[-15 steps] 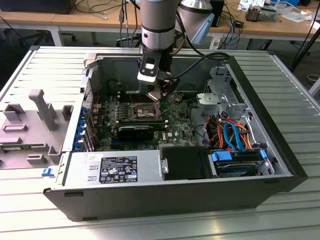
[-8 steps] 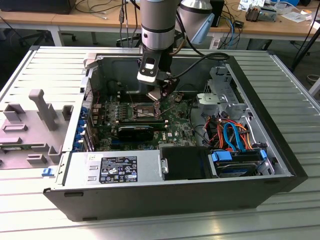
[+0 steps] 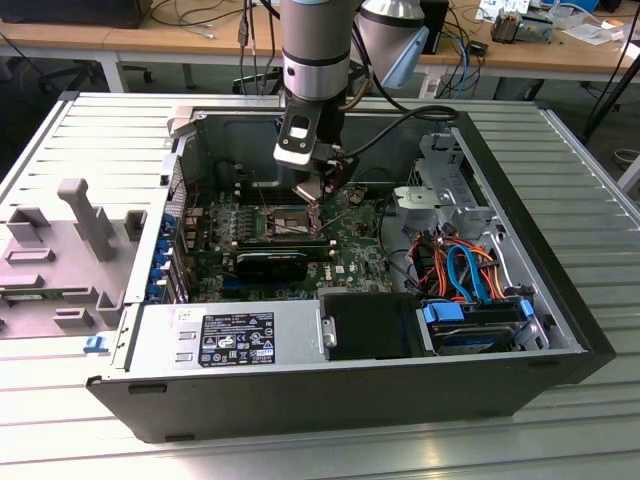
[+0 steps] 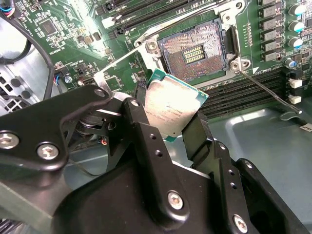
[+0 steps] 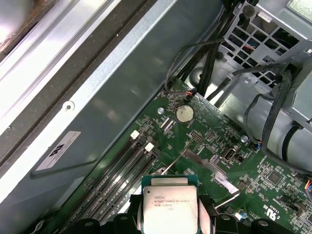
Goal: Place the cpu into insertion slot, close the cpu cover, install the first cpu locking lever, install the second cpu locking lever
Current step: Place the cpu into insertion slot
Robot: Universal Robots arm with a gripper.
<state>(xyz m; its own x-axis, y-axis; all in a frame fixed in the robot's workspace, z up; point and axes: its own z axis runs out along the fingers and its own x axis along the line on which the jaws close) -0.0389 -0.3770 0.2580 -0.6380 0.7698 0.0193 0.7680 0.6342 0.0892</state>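
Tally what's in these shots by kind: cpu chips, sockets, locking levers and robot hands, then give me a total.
cpu: 1, gripped in the hand
insertion slot: 1, with no chip in it
locking levers: 2, both swung open
hand: 1
Total: 5

The cpu [image 4: 171, 105], silver-grey top with a green edge, sits tilted, clamped in the tool [image 4: 168, 121], near the insertion slot [image 4: 195, 53], whose dark pin field lies uncovered
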